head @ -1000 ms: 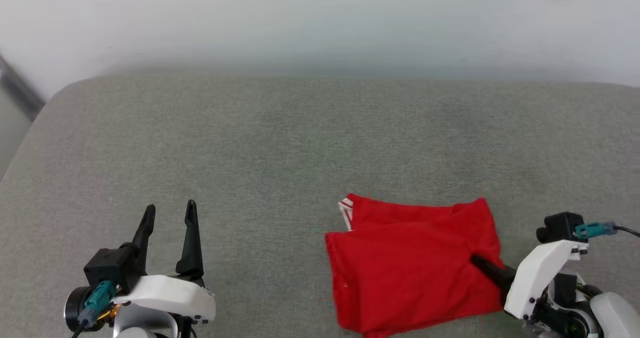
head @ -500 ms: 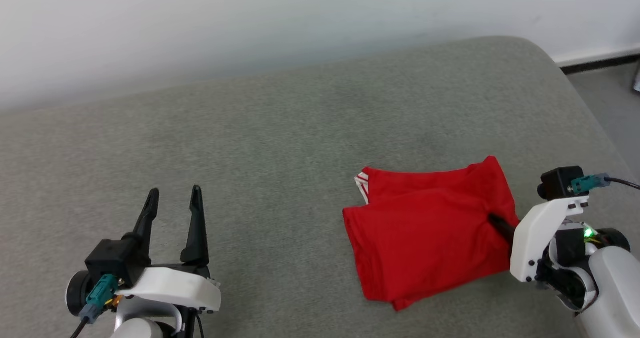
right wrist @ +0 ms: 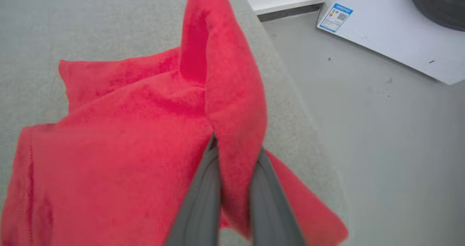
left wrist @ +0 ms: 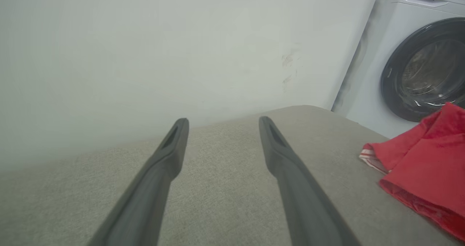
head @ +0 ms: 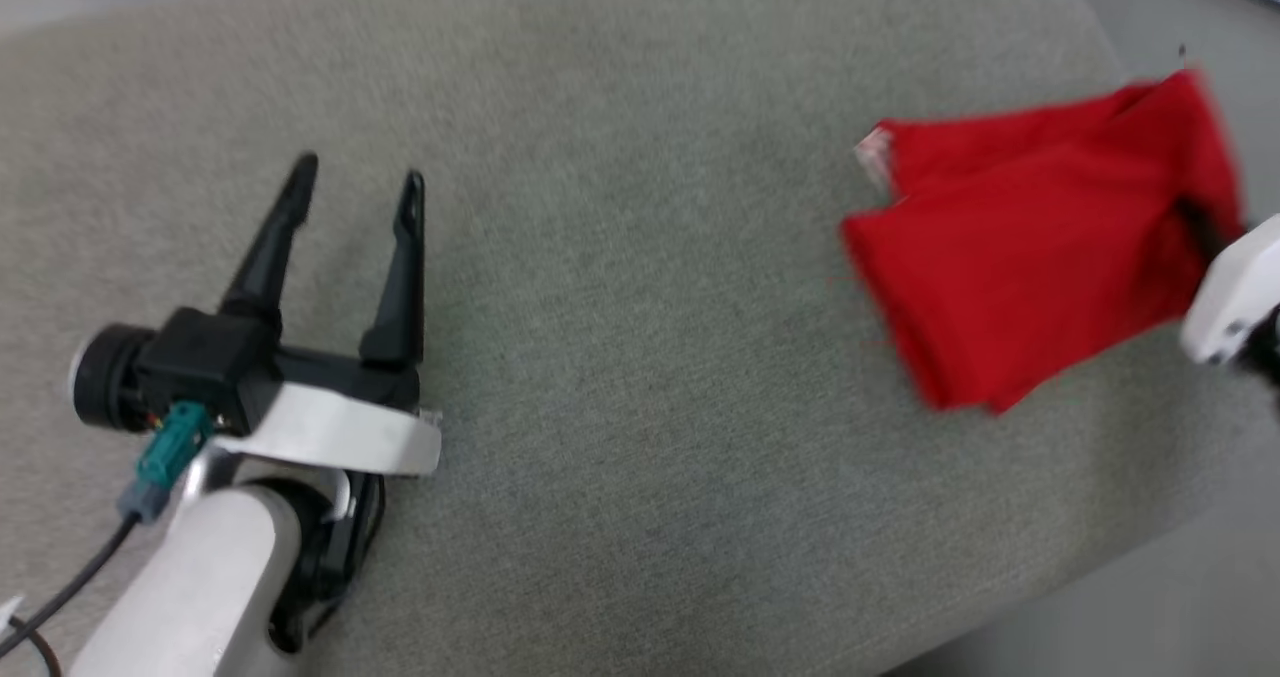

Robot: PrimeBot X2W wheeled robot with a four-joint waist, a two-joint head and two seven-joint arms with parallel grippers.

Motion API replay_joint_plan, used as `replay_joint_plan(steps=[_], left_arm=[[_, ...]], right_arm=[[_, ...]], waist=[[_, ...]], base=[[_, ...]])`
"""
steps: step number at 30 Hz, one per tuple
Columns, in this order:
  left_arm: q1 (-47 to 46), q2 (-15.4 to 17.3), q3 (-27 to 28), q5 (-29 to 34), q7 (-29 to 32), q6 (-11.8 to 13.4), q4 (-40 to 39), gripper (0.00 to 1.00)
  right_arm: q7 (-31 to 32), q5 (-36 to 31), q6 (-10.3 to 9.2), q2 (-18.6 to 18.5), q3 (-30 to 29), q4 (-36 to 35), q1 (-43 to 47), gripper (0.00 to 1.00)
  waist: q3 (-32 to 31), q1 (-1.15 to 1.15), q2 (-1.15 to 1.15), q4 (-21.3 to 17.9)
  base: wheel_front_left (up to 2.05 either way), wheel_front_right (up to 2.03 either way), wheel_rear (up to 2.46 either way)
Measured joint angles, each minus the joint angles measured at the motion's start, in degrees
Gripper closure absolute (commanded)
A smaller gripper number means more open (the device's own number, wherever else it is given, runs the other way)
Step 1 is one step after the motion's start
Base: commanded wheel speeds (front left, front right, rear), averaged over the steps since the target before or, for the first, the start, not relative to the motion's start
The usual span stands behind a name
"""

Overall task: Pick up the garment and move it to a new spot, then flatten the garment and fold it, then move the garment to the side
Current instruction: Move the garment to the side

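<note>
The garment [head: 1030, 247], bright red and folded into a rough rectangle, lies near the right end of the grey cushion [head: 620, 377], a bit of white-and-red striped trim [head: 875, 155] showing at its far left corner. My right gripper [head: 1195, 225] is shut on the garment's right edge; in the right wrist view a fold of the garment [right wrist: 225, 93] rises pinched between the two fingers [right wrist: 201, 202]. My left gripper [head: 355, 182] stands open over bare cushion at the left, well apart from the garment [left wrist: 428, 166], with nothing between its fingers [left wrist: 163, 166].
The cushion's rounded right edge [right wrist: 290, 104] drops to a grey floor [right wrist: 381, 148]. A white washing machine [left wrist: 417, 57] with a dark round door stands beyond that end. A pale wall [left wrist: 145, 49] runs behind the cushion.
The head view has swung, so everything sits differently in it. The garment has slid toward the cushion's right end with my right gripper still shut on it. My left gripper stays open.
</note>
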Motion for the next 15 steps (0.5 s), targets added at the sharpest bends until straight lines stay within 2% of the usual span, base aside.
replay_joint_plan(steps=[4, 11, 13, 15], left_arm=[[-3.60, 0.66, -0.59, 1.38, 1.33, -0.78, -2.19, 0.00], [-7.69, 0.82, -1.56, 2.53, 2.40, -1.76, -3.74, 0.00], [-8.21, 0.77, -1.67, 2.60, 2.40, -1.77, -3.83, 0.00], [-8.48, 0.67, -1.70, 2.63, 2.32, -1.76, -3.71, 0.00]], right_arm=[[-3.75, -2.14, 0.00, -2.36, -4.50, 3.85, -4.85, 1.00], [-11.49, -6.43, 0.00, -3.57, -11.29, 10.27, -9.24, 1.00], [-13.88, -7.78, -0.01, -2.79, -12.52, 12.24, -9.78, 0.00], [-16.26, -9.11, 0.00, -1.77, -13.35, 14.13, -10.23, 0.00]], waist=[[5.42, 0.00, 0.00, -0.19], [12.35, 0.00, 0.00, 1.94], [13.48, 0.00, 0.00, 2.92], [14.25, 0.00, 0.00, 3.84]], base=[[0.00, 0.00, 0.00], [0.00, 0.00, 0.00], [0.00, 0.00, 0.00], [0.00, 0.00, 0.00]])
